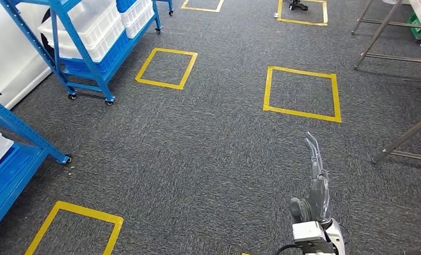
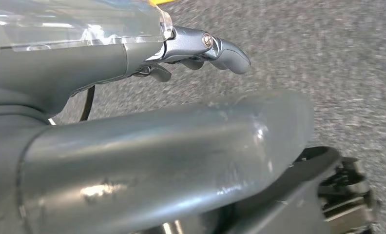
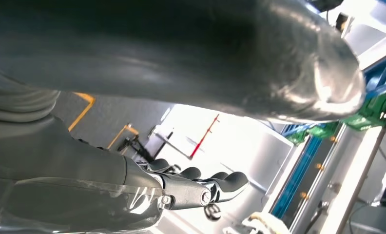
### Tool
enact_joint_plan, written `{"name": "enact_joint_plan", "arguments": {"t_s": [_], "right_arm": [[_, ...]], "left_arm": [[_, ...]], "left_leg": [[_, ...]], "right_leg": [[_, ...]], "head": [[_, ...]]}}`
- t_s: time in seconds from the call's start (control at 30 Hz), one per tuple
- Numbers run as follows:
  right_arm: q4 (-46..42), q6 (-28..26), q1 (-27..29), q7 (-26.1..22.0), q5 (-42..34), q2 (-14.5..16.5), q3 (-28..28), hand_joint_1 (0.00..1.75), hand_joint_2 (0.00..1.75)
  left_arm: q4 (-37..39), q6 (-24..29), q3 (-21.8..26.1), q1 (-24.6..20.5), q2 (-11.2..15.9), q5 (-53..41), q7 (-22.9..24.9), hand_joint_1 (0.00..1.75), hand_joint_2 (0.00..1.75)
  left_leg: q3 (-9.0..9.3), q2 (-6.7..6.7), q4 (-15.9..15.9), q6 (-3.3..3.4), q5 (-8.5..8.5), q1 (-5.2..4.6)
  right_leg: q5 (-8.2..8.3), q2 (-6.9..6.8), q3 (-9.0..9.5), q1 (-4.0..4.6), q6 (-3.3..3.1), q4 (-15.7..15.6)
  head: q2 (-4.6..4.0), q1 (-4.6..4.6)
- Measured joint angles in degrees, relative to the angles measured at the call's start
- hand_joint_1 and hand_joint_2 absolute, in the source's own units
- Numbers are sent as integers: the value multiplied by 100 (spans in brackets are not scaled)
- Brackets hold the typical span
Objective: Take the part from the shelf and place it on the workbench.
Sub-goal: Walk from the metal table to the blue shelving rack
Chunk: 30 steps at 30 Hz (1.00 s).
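My right hand is raised over the grey carpet at the lower right of the head view, fingers stretched forward and apart from the thumb, holding nothing. In the right wrist view the same hand reaches out with its dark fingers straight and nothing between them and the thumb. My left hand hangs over the carpet in the left wrist view, its fingers extended past the thick grey thumb, nothing in its grasp. A blue wheeled shelf with white bins stands at the far left.
Another blue shelf juts in at the near left. Metal table legs and a slanted leg stand along the right side. Yellow tape squares mark the carpet between them.
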Motion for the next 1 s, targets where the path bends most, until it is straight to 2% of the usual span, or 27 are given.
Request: {"name": "enact_joint_plan", "arguments": {"t_s": [0.03, 0.07, 0.13, 0.17, 0.2, 0.27, 0.33, 0.4, 0.43, 0.47, 0.5, 0.53, 0.57, 0.63, 0.67, 0.7, 0.73, 0.77, 0.8, 0.83, 0.9, 0.93, 0.97, 1.0], "right_arm": [[2, 4, 0, 3, 0, 0, 4, 0, 0], [3, 7, 0, 5, 0, 0, 10, 0, 0], [3, 8, -2, 5, 0, 0, 21, 0, 0], [4, 10, -3, 5, 0, 0, 26, 0, 0], [7, 12, -6, 5, 0, 0, 30, 0, 0], [10, 16, -16, 5, 0, -1, 40, 0, 0], [11, 21, -23, 4, 0, -6, 48, 0, 0], [23, 25, -8, 3, 0, -16, 51, 0, 0], [33, 26, 3, 3, 0, -19, 53, 0, 0], [42, 26, 12, 3, 0, -23, 54, 0, 0], [48, 26, 16, 3, 0, -25, 54, 0, 0], [50, 26, 17, 3, 0, -26, 54, 0, 0], [51, 26, 17, 2, 0, -26, 55, 0, 0], [52, 26, 18, -3, 0, -27, 56, 0, 0], [52, 26, 20, -8, 0, -28, 57, 0, 0], [53, 27, 20, -11, 0, -28, 58, 0, 0], [53, 28, 18, -14, 1, -28, 62, 0, 0], [53, 35, 12, -15, 2, -28, 65, 0, 0], [52, 45, 8, -16, 6, -28, 70, 0, 0], [51, 60, 8, -19, 11, -28, 76, 0, 0], [50, 83, 19, -24, 24, -30, 84, 0, 0], [50, 89, 24, -25, 28, -30, 86, 0, 0], [51, 91, 28, -25, 32, -31, 87, 0, 0], [51, 92, 27, -25, 34, -31, 90, 0, 0]], "left_arm": [[0, -1, 0, 10, 1, -3, 3, 0, 0], [0, 0, 0, 16, 1, -6, 6, 0, 0], [0, 1, 0, 8, 3, -12, 9, 0, 0], [0, 1, 0, 4, 4, -14, 9, 0, 0], [0, 1, 0, 5, 5, -15, 10, 0, 0], [0, 0, 0, 20, 9, -15, 11, 0, 0], [0, -1, 1, 21, 11, -15, 11, 0, 0], [0, -3, 1, 1, 11, -15, 11, 0, 0], [0, -5, 0, -8, 11, -15, 13, 0, 0], [0, -5, 1, -10, 11, -15, 16, 0, 0], [0, -6, 1, -6, 12, -15, 22, 0, 0], [0, -6, 2, -2, 13, -14, 28, 0, 0], [0, -6, 2, 0, 13, -12, 33, 0, 0], [0, -8, 2, -3, 13, -2, 33, 0, 0], [0, -10, 2, -3, 13, 2, 32, 0, 0], [0, -11, 2, 3, 13, 5, 31, 0, 0], [0, -13, 3, 13, 13, 7, 33, 0, 0], [0, -13, 5, 27, 14, 8, 37, 0, 0], [0, -12, 7, 39, 14, 8, 45, 0, 0], [0, -11, 8, 41, 15, 9, 54, 0, 0], [0, -9, 9, 27, 15, 7, 69, 0, 0], [0, -9, 9, 19, 15, 6, 73, 0, 0], [0, -9, 9, 16, 15, 5, 75, 0, 0], [0, -10, 9, 22, 15, 4, 76, 0, 0]], "left_leg": [[131, 27, -240, 7, 157, 0], [355, 103, -650, 28, 359, -6], [735, 293, -1353, 93, 609, -49], [822, 347, -1523, 126, 650, -72], [823, 335, -1557, 150, 642, -93], [838, 215, -1610, 200, 672, -82], [893, 106, -1688, 261, 717, -46], [906, -11, -1713, 301, 740, -32], [900, -81, -1711, 309, 742, -34], [899, -158, -1708, 310, 742, -36], [902, -235, -1701, 307, 740, -36], [908, -317, -1691, 300, 735, -34], [913, -397, -1674, 287, 726, -31], [895, -539, -1624, 242, 702, -33], [871, -596, -1603, 213, 695, -31], [843, -649, -1594, 179, 693, -29], [818, -705, -1595, 141, 697, -26], [805, -705, -1592, 111, 695, -19], [782, -609, -1544, 83, 655, -21], [718, -457, -1397, 58, 555, -24], [419, -124, -749, 16, 190, -17], [223, -57, -348, -3, 9, -6], [73, -31, -42, -20, -94, 4], [18, -15, 72, -31, -88, 12]], "right_leg": [[-13, -74, 16, 3, 6, 1], [-30, -145, 40, 7, 17, 1], [-70, -261, 84, 30, 63, 7], [-84, -309, 99, 38, 92, 9], [-92, -353, 108, 41, 121, 7], [-118, -393, 147, 30, 182, 1], [-280, -158, 81, 10, 233, 217], [-613, 154, -251, -12, 260, 875], [-753, 219, -464, -16, 269, 1257], [-796, 244, -627, -20, 278, 1515], [-723, 255, -701, -24, 283, 1578], [-538, 273, -664, -31, 284, 1411], [-288, 332, -530, -45, 282, 1060], [39, 563, -240, -71, 264, 357], [96, 638, -167, -71, 249, 170], [86, 662, -150, -59, 225, 111], [97, 603, -152, -47, 195, 101], [108, 543, -144, -49, 159, 86], [117, 484, -129, -53, 118, 63], [126, 413, -114, -58, 76, 40], [120, 252, -97, -40, 14, 21], [112, 165, -97, -27, -2, 24], [103, 80, -97, -17, -7, 25], [94, -2, -94, -12, -7, 27]], "head": [[0, -1], [0, -2], [1, 3], [1, 5], [1, 9], [1, 11], [1, 28], [1, 49], [1, 53], [1, 54], [1, 54], [1, 54], [1, 55], [0, 55], [0, 54], [0, 52], [1, 52], [1, 48], [1, 45], [1, 31], [1, 6], [1, -5], [1, -4], [1, -5]]}}
